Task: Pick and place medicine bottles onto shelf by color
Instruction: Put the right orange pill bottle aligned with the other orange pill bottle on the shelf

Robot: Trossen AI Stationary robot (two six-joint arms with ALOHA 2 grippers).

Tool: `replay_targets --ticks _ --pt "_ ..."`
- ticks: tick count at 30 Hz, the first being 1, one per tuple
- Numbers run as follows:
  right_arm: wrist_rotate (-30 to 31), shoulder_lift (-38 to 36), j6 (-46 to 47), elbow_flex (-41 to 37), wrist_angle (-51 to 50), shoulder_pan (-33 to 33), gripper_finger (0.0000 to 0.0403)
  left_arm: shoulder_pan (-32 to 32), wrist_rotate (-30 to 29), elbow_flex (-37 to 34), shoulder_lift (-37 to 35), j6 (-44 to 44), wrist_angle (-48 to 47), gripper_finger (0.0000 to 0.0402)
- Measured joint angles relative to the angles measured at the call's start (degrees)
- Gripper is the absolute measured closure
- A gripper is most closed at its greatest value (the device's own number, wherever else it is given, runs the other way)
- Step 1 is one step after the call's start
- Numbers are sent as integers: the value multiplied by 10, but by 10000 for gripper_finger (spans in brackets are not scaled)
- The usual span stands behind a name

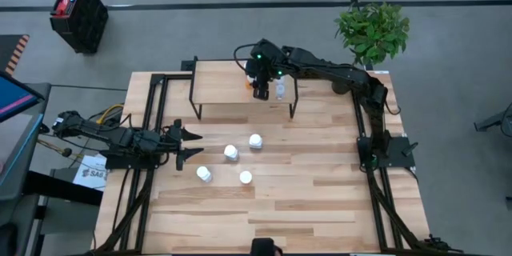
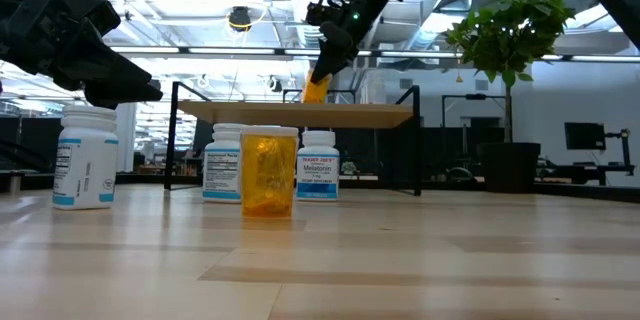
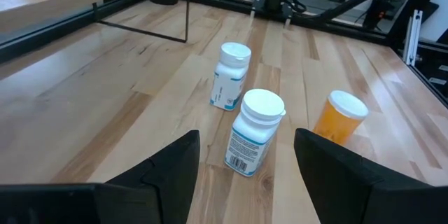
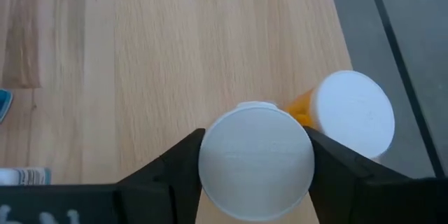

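The shelf [image 1: 220, 84] stands at the table's far side. My right gripper [image 1: 261, 90] reaches over its right part, part open around a white-capped bottle [image 4: 255, 161]; the cap hides the bottle's body. A second orange bottle [image 4: 350, 115] stands right beside it on the shelf top, and a clear bottle [image 1: 280, 89] is just to the right. On the table below stand white bottles [image 1: 255, 141] [image 1: 230, 153] [image 1: 204, 174] and an orange one [image 1: 246, 178]. My left gripper [image 1: 189, 145] waits open at the table's left, pointing at them. My right gripper has the bottle's white cap [image 4: 210, 155] between its two fingers, one on either side of the rim. The fingers slant down from the table's right and far side. In the low view an orange body [image 2: 316, 90] shows under the fingertips, at the shelf top.
The shelf's black legs [image 1: 292, 106] stand between the shelf and the table bottles. A potted plant [image 1: 372, 32] stands past the far right corner, and a black crate [image 1: 78, 14] sits on the floor at the far left. The shelf's left half is bare wood.
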Motion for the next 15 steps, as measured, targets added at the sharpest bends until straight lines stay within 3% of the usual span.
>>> replay_targets --ticks 5,15 --pt "0 0 15 0 0 0 152 0 0 0 0 0 0 180" --pt "5 0 16 0 16 1 148 0 0 0 0 0 0 180"
